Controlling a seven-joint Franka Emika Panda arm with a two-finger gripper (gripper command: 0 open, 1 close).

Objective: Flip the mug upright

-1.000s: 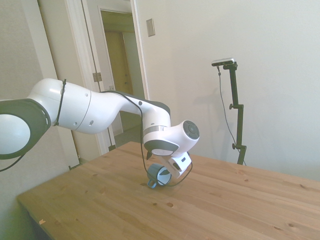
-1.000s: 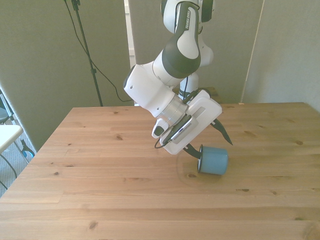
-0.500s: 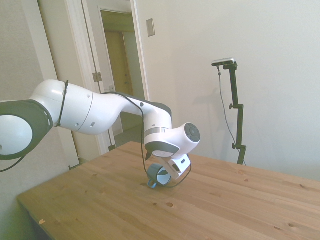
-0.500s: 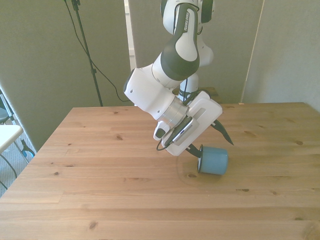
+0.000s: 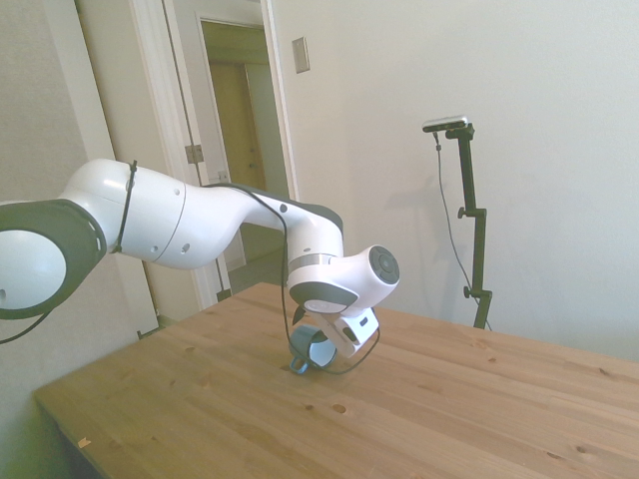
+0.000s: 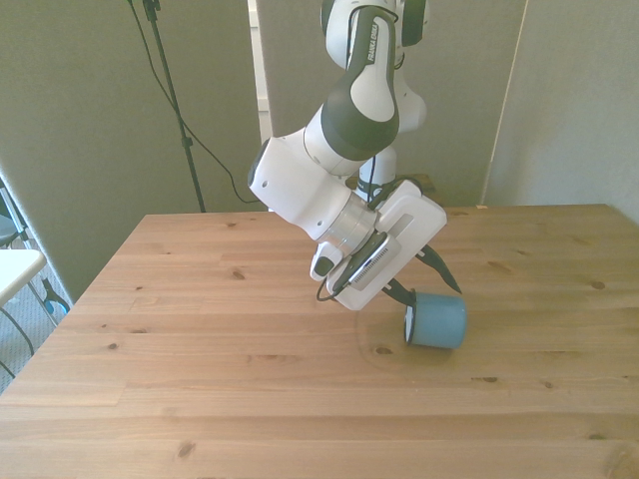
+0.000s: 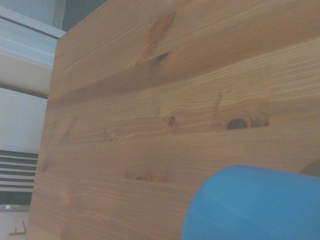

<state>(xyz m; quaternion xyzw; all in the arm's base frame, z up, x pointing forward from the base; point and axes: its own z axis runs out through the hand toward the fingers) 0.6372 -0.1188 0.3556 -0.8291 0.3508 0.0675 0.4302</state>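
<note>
The pincer [image 6: 427, 281] hung low over the wooden tabletop [image 6: 200, 329], tilted steeply so that its white housing sloped down toward the front view's right. Its two dark fingers [image 6: 442, 275] stood spread apart rather than clenched: one pointed out above the mug [image 6: 436, 321], and the other reached down to the mug's dark-rimmed mouth, at or just inside the rim. Whether either finger actually pressed on the mug could not be told from these pictures, and nothing was pinched between them. The mug lay on its side on the tabletop, near the middle of the board and a little toward the front view's right, its mouth turned toward the pincer and its closed base facing the front view's right. Its light-blue wall rested on the wood; the handle could not be made out in the front view. In the side view the mug [image 5: 310, 351] showed just beneath the white wrist housing, with the pincer [image 5: 318, 344] close against it and mostly hidden by the arm. The wrist view, taken from close by, caught only a curved blue part of the mug [image 7: 255, 205] lying against the knotted planks of the tabletop [image 7: 150, 100].
</note>
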